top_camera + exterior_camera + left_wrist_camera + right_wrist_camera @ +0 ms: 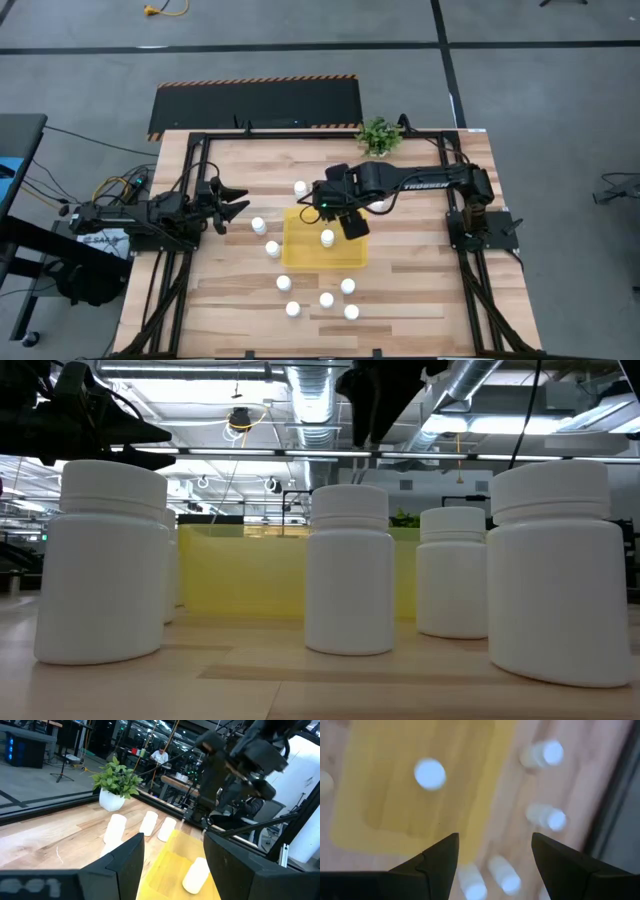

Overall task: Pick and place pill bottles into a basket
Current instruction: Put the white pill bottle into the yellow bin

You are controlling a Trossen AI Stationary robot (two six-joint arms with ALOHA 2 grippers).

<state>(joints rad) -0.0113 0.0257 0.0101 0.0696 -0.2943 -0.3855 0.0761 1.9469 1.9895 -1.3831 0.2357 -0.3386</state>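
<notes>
Right gripper (345, 222) hung open and empty above the basket (300, 252), one bottle (327, 238) standing inside. Rising straight before swinging away would avoid toppling it.

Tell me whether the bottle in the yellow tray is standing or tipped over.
Standing. The high view shows the bottle as a round white cap seen end-on inside the yellow tray.

White lettering "TROSSEN" runs along the right arm (420, 180).

Wood table (420, 290); yellow plastic basket (300, 250)
</notes>
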